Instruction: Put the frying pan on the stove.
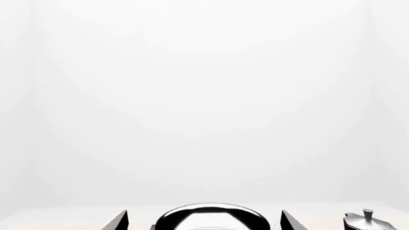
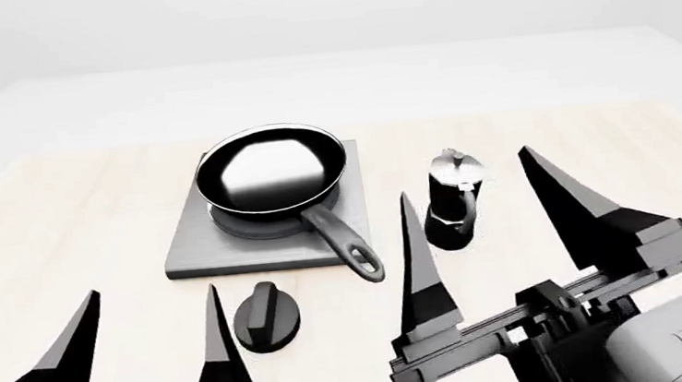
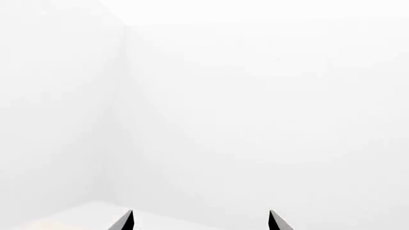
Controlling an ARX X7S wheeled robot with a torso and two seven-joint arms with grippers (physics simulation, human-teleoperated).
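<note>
Head view: both grippers, left and right, point upward, jaws apart, empty.

Frying pan: glossy black, mirror-like sheen inside; handle smooth black. Stove: matt grey metal plate, dark ringed burner. Moka pot: black body, shiny silver top. Knob: smooth black. Table: pale wood grain, matt.

I see my left tool low at the near edge, prongs spread apart and pointing up, holding nothing. My right tool sits higher, tilted, its prongs likewise wide apart and empty.
</note>
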